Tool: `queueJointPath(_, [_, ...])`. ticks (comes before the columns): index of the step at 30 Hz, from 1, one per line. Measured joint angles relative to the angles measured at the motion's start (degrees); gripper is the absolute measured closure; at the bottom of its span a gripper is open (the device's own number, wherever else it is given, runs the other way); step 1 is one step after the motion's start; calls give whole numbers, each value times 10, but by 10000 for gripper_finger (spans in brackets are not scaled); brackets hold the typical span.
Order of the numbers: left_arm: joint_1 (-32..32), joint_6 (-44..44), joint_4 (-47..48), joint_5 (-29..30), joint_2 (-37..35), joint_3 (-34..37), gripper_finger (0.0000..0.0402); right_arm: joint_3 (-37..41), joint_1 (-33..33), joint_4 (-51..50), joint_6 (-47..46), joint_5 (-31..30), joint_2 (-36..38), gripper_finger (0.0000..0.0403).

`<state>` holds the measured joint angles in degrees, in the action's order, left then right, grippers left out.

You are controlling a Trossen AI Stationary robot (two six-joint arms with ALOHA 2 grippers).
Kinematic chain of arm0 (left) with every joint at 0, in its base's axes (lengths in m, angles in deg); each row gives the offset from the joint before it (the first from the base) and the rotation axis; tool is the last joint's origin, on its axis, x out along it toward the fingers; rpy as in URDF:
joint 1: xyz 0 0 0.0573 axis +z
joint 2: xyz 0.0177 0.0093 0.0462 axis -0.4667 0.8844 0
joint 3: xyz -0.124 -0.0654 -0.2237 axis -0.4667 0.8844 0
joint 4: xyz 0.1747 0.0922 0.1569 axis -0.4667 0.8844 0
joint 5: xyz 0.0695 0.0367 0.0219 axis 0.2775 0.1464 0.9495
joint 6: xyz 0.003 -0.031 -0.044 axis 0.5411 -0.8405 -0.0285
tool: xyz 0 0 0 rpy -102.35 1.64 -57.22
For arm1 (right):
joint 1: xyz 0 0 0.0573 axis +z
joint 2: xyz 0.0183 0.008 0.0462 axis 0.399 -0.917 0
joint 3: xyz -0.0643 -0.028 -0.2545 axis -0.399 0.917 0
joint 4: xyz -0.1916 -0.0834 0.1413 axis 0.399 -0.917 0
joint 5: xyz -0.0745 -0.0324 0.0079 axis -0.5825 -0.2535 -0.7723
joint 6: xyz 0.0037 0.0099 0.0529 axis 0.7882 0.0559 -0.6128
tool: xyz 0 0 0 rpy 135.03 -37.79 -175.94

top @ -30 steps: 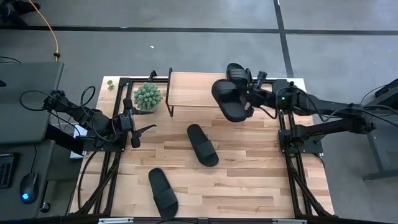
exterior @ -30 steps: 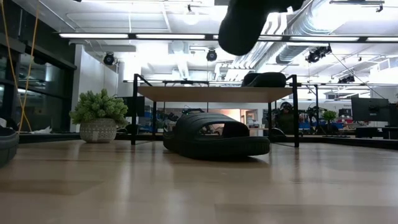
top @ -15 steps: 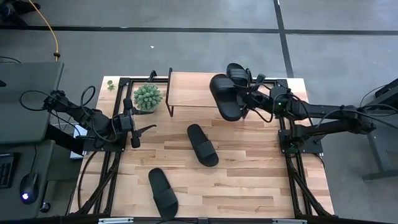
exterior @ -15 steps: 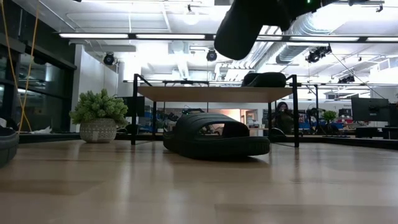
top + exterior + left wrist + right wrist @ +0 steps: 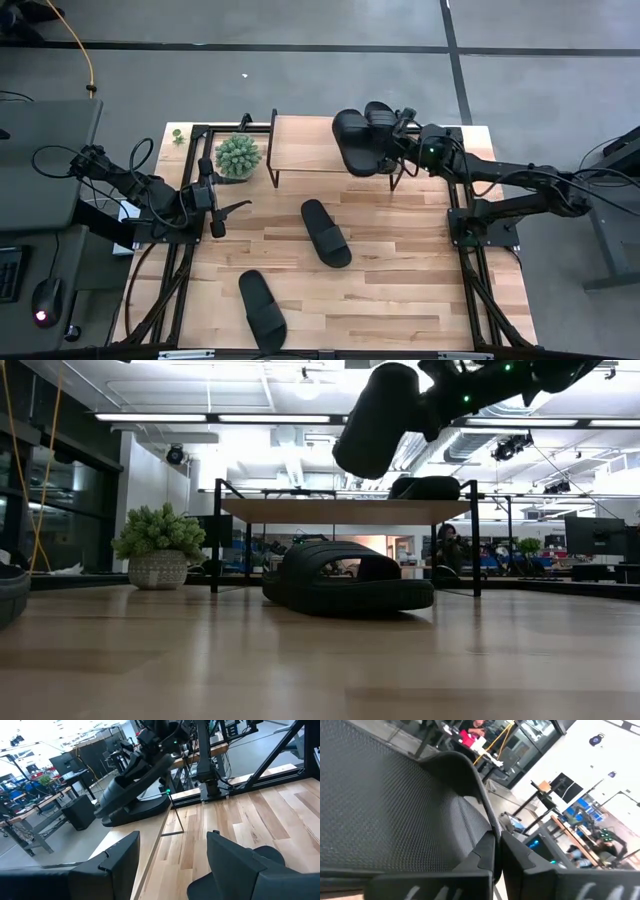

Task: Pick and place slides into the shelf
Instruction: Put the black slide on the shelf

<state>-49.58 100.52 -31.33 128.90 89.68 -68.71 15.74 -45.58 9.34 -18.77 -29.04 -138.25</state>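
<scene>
slide (image 5: 355, 145) matte oval, ribbed strap | right claw (image 5: 398, 152) clamped | over shelf (image 5: 305, 146)

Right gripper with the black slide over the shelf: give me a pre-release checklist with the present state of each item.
1. Right gripper gripping the raised black rubber slide sandal: ok.
2. Slide above the light wooden shelf top: ok.
3. Clear of the matching slide already on the shelf: cannot tell; they overlap from above.
4. Slide level for set-down: not ok; it hangs tilted in the low view.
5. Left gripper away, near the potted plant: ok.
</scene>
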Motion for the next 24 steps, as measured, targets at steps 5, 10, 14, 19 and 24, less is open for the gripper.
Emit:
queueJointPath(5, [0, 0, 0, 0, 0, 0, 190, 0, -28, 7, -14, 36, -18, 403])
queueJointPath(10, [0, 0, 0, 0, 0, 0, 190, 0, -51, 16, -11, 41, -44, 403])
queueJointPath(14, [0, 0, 0, 0, 0, 0, 190, 0, -62, 40, -11, 59, -66, 403])
queueJointPath(19, [0, 0, 0, 0, 0, 0, 190, 0, -73, 64, -9, 71, -85, 403])
queueJointPath(24, [0, 0, 0, 0, 0, 0, 190, -1, -86, 64, -11, 86, -89, 403])
